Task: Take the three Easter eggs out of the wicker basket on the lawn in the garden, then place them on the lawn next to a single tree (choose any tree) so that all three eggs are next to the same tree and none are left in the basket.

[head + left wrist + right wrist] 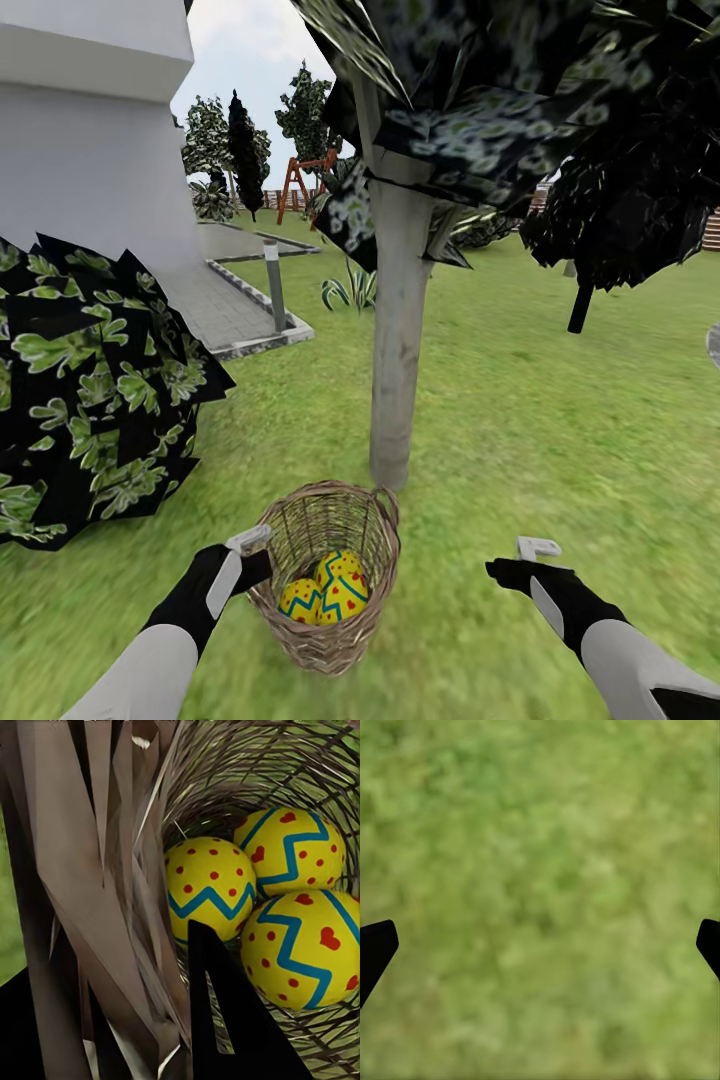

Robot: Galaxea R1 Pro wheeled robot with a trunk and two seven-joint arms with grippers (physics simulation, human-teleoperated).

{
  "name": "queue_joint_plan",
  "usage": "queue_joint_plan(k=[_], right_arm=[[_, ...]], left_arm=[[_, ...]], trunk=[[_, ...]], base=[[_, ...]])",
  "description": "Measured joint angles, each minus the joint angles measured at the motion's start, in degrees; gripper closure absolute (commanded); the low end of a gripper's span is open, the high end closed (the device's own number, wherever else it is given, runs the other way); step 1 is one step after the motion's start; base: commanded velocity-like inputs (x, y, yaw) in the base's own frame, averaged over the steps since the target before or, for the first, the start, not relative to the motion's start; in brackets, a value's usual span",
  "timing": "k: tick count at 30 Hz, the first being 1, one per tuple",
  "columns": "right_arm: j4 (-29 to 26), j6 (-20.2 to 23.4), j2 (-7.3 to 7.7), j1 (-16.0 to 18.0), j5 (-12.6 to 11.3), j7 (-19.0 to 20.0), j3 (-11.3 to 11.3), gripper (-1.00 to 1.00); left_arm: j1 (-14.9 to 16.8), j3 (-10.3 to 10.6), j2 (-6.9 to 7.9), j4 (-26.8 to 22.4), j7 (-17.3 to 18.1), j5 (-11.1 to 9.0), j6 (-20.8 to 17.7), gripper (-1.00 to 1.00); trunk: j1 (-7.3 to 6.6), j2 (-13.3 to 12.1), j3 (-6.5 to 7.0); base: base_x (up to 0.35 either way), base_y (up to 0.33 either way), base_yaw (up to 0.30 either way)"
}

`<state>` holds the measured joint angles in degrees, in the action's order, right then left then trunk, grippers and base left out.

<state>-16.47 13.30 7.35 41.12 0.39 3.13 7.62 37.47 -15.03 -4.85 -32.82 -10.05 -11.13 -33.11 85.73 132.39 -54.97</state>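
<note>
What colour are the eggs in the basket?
Yellow eggs with blue zigzags and red dots or hearts; clearest in the left wrist view.

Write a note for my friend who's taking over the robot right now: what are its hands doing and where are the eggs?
Left end effector: pressed against the wicker basket at its rim; cannot tell if it is open or shut.
Right end effector: open and empty, over bare lawn to the right of the basket.
All three Easter eggs lie together in the bottom of the basket.
The basket stands on the grass just in front of a tree with a pale trunk.
Done: nothing out yet.
Left: lift out each egg and set all three on the lawn by that trunk.
</note>
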Motion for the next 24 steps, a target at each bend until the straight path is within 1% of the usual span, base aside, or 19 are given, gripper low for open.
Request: queue_joint_plan(k=[4,5,6,22,23,24], right_arm=[[-0.1,0.0,-0.04,0.0,0.0,0.0,0.0,-1.00],[0.0,0.0,-0.04,0.0,0.0,0.0,0.0,-1.00],[0.0,0.0,-0.04,0.0,0.0,0.0,0.0,-1.00],[0.0,0.0,0.05,0.0,0.0,0.0,0.0,-1.00],[0.0,0.0,0.05,0.0,0.0,0.0,0.0,-1.00],[0.0,0.0,0.05,0.0,0.0,0.0,0.0,-1.00]], left_arm=[[0.0,0.0,0.03,0.0,-0.1,-0.2,0.0,1.00],[0.0,0.0,0.03,0.0,-0.1,-0.2,0.0,-1.00],[-0.1,-0.1,0.01,0.9,-0.1,1.9,-0.2,-1.00],[-0.1,-0.1,0.04,0.8,-0.2,2.0,-0.3,-1.00],[0.0,-0.1,0.01,0.4,-0.3,2.0,-0.3,-1.00],[0.0,-0.1,0.01,-1.1,-0.3,2.0,-0.6,-1.00]], trunk=[[0.01,0.0,-0.01],[0.01,0.0,-0.01],[0.02,0.0,-0.02],[0.02,0.0,-0.02],[0.02,0.0,-0.02],[0.02,0.0,-0.01]], base=[[0.000,0.000,0.000],[0.000,0.000,0.000],[0.000,0.000,0.000],[0.000,0.000,0.000],[0.000,0.000,0.000],[0.000,0.000,0.000]])
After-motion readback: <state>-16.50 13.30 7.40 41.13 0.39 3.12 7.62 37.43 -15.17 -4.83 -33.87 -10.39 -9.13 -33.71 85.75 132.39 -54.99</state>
